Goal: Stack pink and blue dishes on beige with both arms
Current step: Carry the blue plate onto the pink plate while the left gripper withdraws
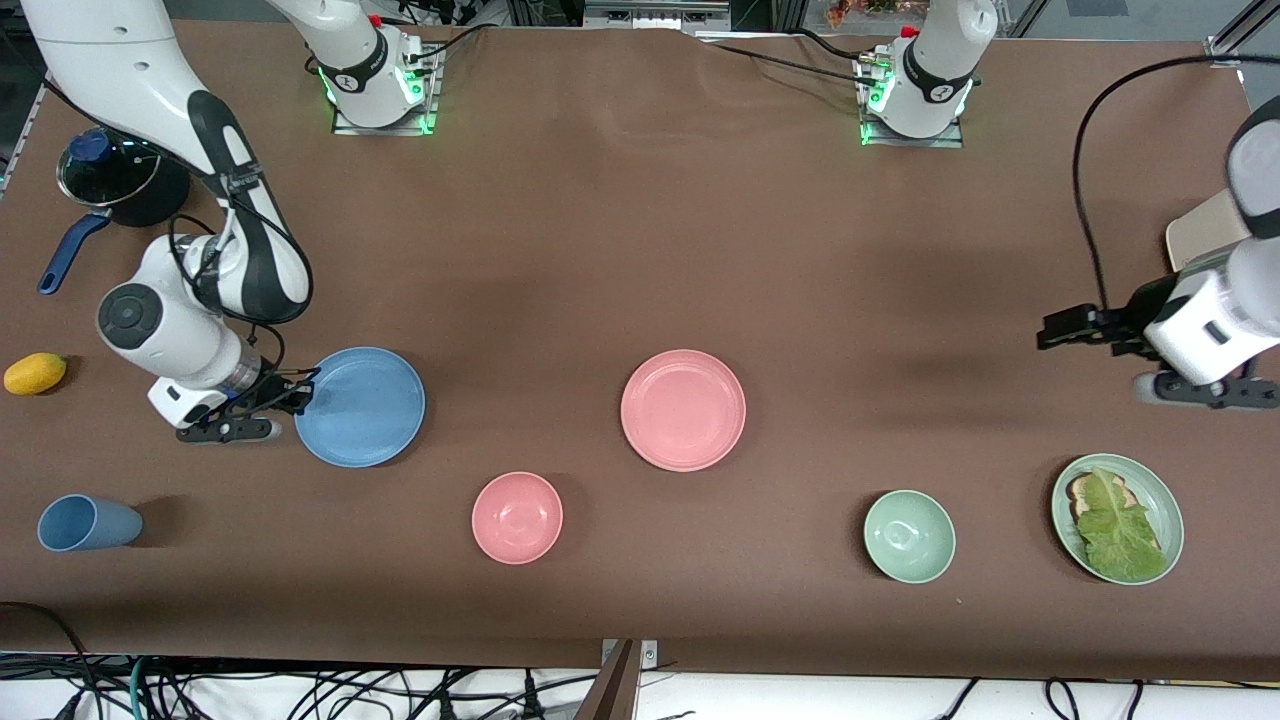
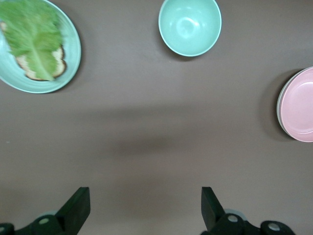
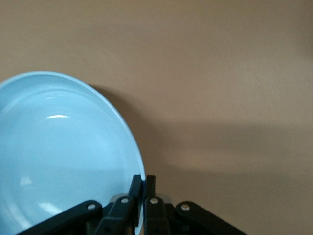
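The light blue plate (image 1: pixel 360 406) lies toward the right arm's end of the table. My right gripper (image 1: pixel 300 392) is down at its edge, shut on the rim, with one finger inside the plate (image 3: pixel 58 156) and one outside (image 3: pixel 144 183). The pink plate (image 1: pixel 683 410) lies mid-table; in the left wrist view a pale cream edge, the beige plate (image 2: pixel 279 105), shows under the pink plate (image 2: pixel 299 105). My left gripper (image 1: pixel 1048 330) hangs open over bare cloth near the left arm's end, nothing between its fingers (image 2: pixel 145 193).
Nearer the camera stand a blue cup (image 1: pixel 88 523), a small pink bowl (image 1: pixel 517 517), a green bowl (image 1: pixel 909 535) and a green plate with toast and lettuce (image 1: pixel 1117 517). A lemon (image 1: pixel 35 373) and a lidded pot (image 1: pixel 120 175) lie beside the right arm. A cream object (image 1: pixel 1200 228) is half hidden by the left arm.
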Available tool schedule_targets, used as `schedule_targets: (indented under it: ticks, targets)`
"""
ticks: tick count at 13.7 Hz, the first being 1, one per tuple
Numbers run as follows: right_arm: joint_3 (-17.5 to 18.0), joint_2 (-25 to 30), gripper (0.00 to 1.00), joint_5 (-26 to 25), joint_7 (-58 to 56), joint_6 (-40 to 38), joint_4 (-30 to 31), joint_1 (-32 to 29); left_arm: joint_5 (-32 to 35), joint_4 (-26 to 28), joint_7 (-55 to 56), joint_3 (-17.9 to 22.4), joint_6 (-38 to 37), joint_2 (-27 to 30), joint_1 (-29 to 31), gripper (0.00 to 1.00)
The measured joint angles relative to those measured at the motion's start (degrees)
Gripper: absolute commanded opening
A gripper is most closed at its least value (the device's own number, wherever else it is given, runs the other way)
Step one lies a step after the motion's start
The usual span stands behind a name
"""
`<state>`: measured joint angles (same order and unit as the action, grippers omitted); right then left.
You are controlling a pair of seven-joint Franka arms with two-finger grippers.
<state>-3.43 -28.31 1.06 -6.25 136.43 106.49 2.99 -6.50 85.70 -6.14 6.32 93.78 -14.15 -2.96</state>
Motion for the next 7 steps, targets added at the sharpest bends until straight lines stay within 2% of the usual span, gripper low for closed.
schedule_targets:
  ticks: [3,5,7]
  targets:
    - [2.89,1.76,0.00,0.08,0.12,-14.22,-11.09,0.74,0.29,-0.54,0.02,-2.02,0.00,3.28,2.25,1.00]
    - [3.77,2.00,0.00,0.23,2.01,-17.78,-15.32,2.93,4.45,-3.16,0.03,-3.89,-0.10,4.56,2.70,1.00]
    - [4.10,1.47,0.00,0.35,7.13,-18.11,-16.28,7.06,6.01,-4.34,0.09,-4.98,-0.46,5.03,2.85,1.00]
